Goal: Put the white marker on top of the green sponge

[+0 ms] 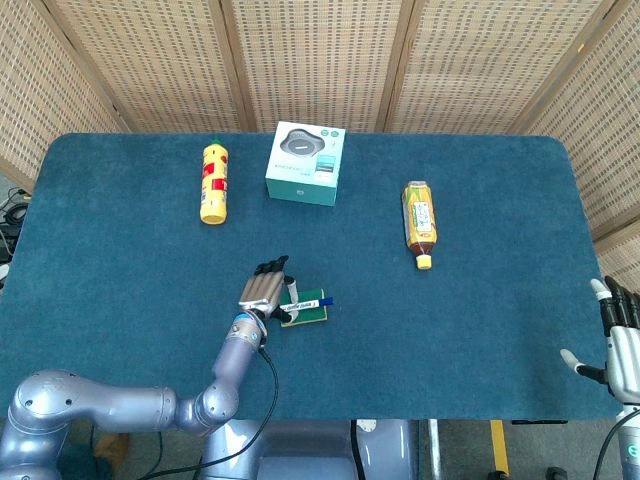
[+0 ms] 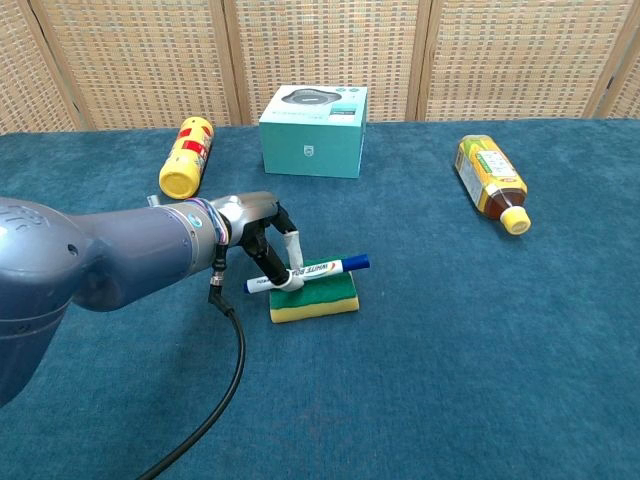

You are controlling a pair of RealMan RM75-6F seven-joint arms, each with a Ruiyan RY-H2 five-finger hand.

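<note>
The green sponge (image 2: 318,295) with a yellow underside lies mid-table; in the head view the sponge (image 1: 312,311) is partly covered. The white marker (image 2: 312,271) with a blue cap lies across the sponge's top, cap pointing right; the marker (image 1: 311,300) shows the same in the head view. My left hand (image 2: 262,238) pinches the marker's left end at the sponge's left edge, also seen as the left hand (image 1: 268,291) from above. My right hand (image 1: 620,335) hangs off the table's right edge, fingers apart, holding nothing.
A yellow bottle (image 2: 186,157) lies at the back left, a teal box (image 2: 313,131) stands at the back centre, and a tea bottle (image 2: 490,182) lies at the right. A black cable (image 2: 225,390) trails from my left arm toward the front edge.
</note>
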